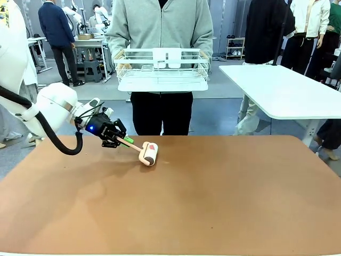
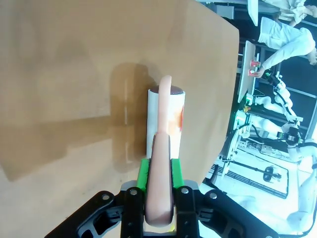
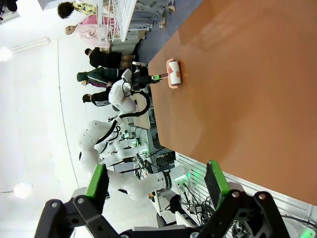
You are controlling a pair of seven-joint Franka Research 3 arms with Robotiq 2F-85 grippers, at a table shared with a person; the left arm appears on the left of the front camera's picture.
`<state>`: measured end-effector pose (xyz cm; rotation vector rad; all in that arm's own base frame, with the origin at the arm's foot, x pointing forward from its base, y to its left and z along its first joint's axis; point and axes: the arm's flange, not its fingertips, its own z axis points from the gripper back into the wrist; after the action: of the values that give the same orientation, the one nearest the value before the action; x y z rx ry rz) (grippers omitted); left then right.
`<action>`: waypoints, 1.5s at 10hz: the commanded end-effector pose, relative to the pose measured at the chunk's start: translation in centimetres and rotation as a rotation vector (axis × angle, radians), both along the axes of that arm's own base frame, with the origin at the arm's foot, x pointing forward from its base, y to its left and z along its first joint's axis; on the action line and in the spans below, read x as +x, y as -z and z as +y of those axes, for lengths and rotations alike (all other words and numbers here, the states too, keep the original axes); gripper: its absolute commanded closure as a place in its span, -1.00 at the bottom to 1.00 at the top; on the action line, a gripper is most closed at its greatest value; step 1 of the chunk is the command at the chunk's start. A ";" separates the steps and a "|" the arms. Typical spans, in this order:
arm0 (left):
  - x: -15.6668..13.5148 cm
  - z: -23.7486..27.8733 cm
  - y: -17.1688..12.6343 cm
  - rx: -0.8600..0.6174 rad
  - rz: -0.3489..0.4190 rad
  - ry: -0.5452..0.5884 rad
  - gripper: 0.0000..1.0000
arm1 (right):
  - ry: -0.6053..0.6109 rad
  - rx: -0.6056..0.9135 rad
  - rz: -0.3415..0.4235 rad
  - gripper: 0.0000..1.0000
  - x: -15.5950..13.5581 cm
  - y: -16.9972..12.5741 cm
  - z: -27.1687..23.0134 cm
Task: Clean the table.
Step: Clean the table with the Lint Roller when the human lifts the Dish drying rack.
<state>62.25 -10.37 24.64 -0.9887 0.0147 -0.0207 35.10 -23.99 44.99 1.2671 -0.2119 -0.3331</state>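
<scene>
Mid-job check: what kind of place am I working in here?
Likely a lab or workshop floor: the table, a white-topped table nearby, a cluttered workbench behind, and people standing about.

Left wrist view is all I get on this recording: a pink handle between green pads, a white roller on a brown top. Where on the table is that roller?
Observer: In the front view the lint roller lies left of the middle of the table, toward its far edge, with the left hand shut on it.
Operator: Is anyone across the table?
Observer: A person stands at the far side holding a white wire basket in front of the body, clear of the table.
Operator: What is the other arm doing?
Observer: The right wrist view shows the right hand open and holding nothing.
</scene>
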 end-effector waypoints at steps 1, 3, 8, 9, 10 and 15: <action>-0.8 -1.7 1.0 0.044 0.000 -0.044 0.97 | -0.001 0.009 -0.012 -1.00 -0.3 -0.2 0.3; -1.3 -3.9 0.4 0.047 0.000 -0.046 0.97 | -0.001 0.009 -0.012 -1.00 -0.3 -0.2 0.3; -2.4 -8.7 0.8 0.054 0.028 -0.017 0.97 | -0.001 0.009 -0.012 -1.00 -0.3 -0.2 0.3; -2.5 -9.9 1.1 0.056 0.033 -0.015 0.97 | -0.001 0.009 -0.012 -1.00 -0.3 -0.2 0.3; -2.7 -10.9 1.2 0.047 0.039 -0.009 0.97 | -0.001 0.009 -0.012 -1.00 -0.3 -0.2 0.3; -3.8 -13.0 0.2 0.016 0.014 0.018 0.97 | -0.001 0.009 -0.012 -1.00 -0.3 -0.2 0.3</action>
<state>60.07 -23.05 25.24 -0.9804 0.0158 -0.0235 35.11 -23.98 44.99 1.2670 -0.2118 -0.3330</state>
